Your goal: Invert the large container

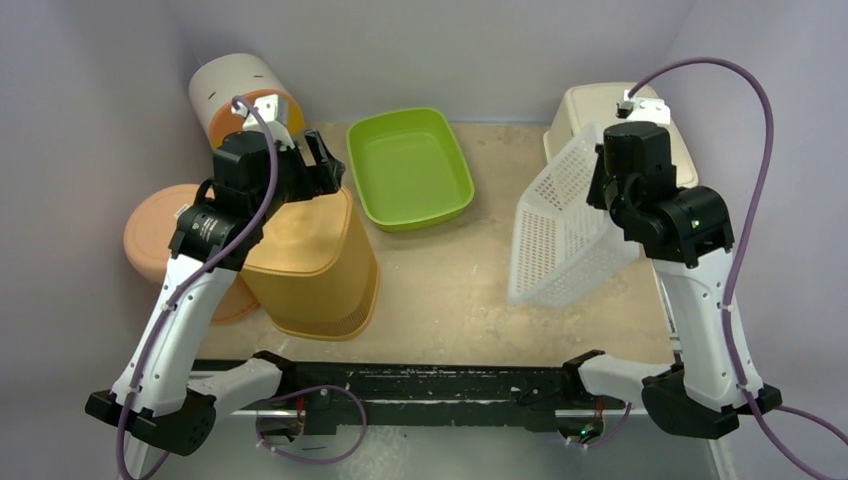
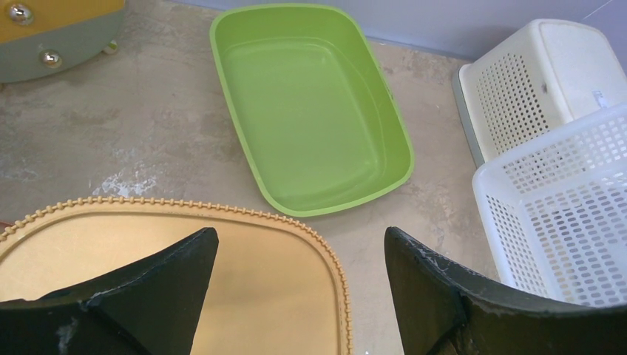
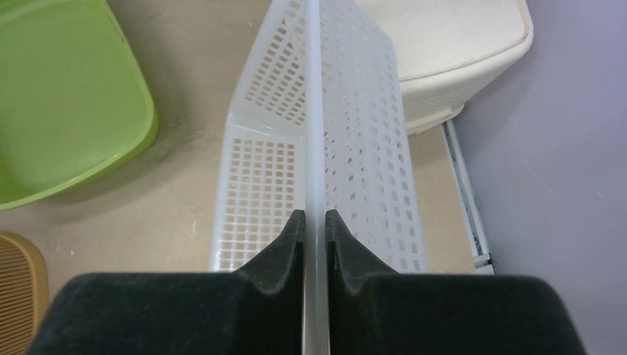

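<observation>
Basket up on edge
The right gripper (image 3: pixel 313 222) pinches the thin rim of the white basket (image 1: pixel 560 230) at three o'clock (left gripper (image 2: pixel 299 231) spread wide, over the yellow basket (image 1: pixel 310 260) at nine). The rim could slip, and the basket would flop down.

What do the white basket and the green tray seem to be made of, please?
White basket: probably thin moulded plastic, matt; its walls are a regular grid of slots. Green tray: probably plastic too, smooth and semi-glossy; soft reflections show on its floor, and its rim is rounded.
</observation>
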